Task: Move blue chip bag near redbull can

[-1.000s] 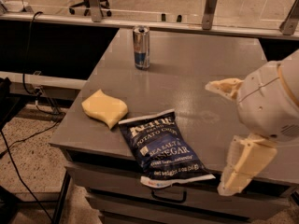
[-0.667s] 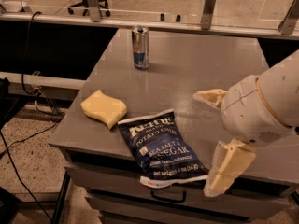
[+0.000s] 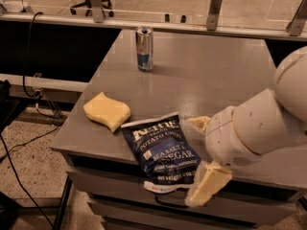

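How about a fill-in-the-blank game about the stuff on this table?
1. The redbull can stands ____ on the table.
2. The wavy sponge is colored ____.
3. The gripper, just beside the blue chip bag, has its fingers ____.

Missing words: upright, yellow, open.

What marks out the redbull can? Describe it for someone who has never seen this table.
On the grey table, look to the far left, away from the gripper at the near edge. The redbull can stands there alone, upright, slim, silver and blue, unlike the flat blue chip bag and yellow sponge.
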`<state>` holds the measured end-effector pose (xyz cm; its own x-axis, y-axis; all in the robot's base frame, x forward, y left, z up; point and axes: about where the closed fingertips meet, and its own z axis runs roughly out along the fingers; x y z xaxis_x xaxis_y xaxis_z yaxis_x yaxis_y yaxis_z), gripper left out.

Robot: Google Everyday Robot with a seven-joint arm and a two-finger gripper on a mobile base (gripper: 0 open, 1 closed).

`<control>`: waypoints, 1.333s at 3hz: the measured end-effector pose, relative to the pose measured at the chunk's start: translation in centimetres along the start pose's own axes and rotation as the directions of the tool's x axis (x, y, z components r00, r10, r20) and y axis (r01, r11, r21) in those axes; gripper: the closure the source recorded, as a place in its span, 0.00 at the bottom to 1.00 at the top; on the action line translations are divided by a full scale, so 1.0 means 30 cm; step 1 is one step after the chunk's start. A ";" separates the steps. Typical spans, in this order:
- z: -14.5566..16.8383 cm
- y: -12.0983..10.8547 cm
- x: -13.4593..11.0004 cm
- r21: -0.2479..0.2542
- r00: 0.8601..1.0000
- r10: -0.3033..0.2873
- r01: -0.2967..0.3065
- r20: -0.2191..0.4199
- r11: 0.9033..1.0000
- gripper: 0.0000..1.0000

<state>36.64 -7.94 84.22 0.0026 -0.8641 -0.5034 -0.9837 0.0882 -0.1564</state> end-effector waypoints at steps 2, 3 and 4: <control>0.082 -0.006 0.009 -0.063 0.997 0.072 -0.073 -0.015 0.995 0.76; 0.075 -0.008 0.005 -0.063 0.997 0.072 -0.073 -0.015 0.995 0.98; -0.036 -0.051 0.006 -0.068 0.997 0.081 -0.082 -0.020 0.994 1.00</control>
<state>37.96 -8.76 85.29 -0.0808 -0.8638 -0.4974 -0.9905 0.1253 -0.0568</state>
